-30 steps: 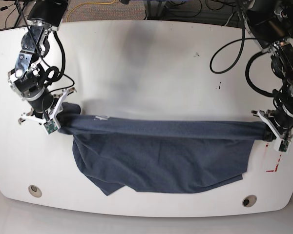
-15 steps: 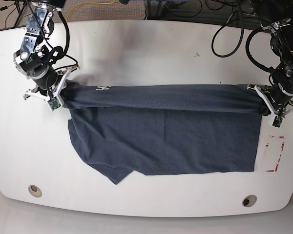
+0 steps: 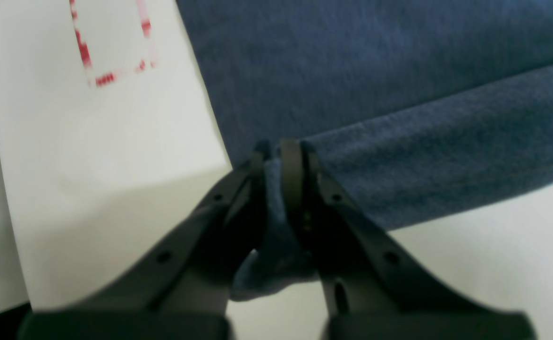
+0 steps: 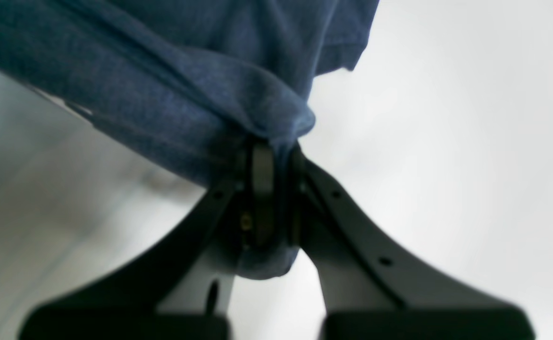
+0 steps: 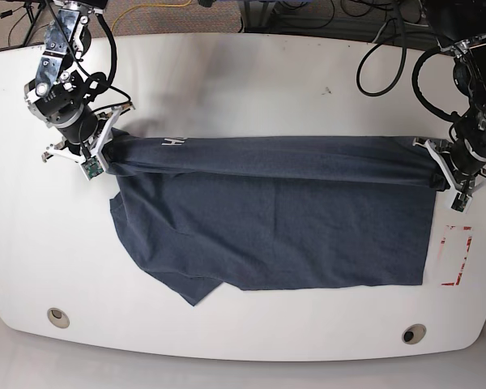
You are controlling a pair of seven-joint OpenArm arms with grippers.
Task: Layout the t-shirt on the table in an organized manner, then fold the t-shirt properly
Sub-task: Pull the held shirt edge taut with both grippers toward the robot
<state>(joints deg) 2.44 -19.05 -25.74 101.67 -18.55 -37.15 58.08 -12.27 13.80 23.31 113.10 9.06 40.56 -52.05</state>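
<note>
The dark navy t-shirt [image 5: 275,219] lies stretched across the white table [image 5: 251,89], its upper edge rolled into a taut band between both grippers, with a bit of white lettering [image 5: 172,143] near the left end. My left gripper [image 5: 443,176] is shut on the shirt's right end; the left wrist view shows cloth [image 3: 399,141] pinched between the fingertips [image 3: 291,160]. My right gripper [image 5: 105,156] is shut on the shirt's left end; the right wrist view shows bunched cloth [image 4: 201,94] between its fingertips [image 4: 262,170]. The lower left corner of the shirt is crumpled.
A red-and-white marking [image 5: 458,258] lies on the table just right of the shirt, also in the left wrist view [image 3: 111,42]. Two metal grommet holes [image 5: 57,317] [image 5: 413,333] sit near the front edge. Cables hang behind the table's far edge.
Both grippers have pulled the shirt's held edge toward the far side of the table, spreading more cloth flat. The marking, partly covered before, now shows in full.
</note>
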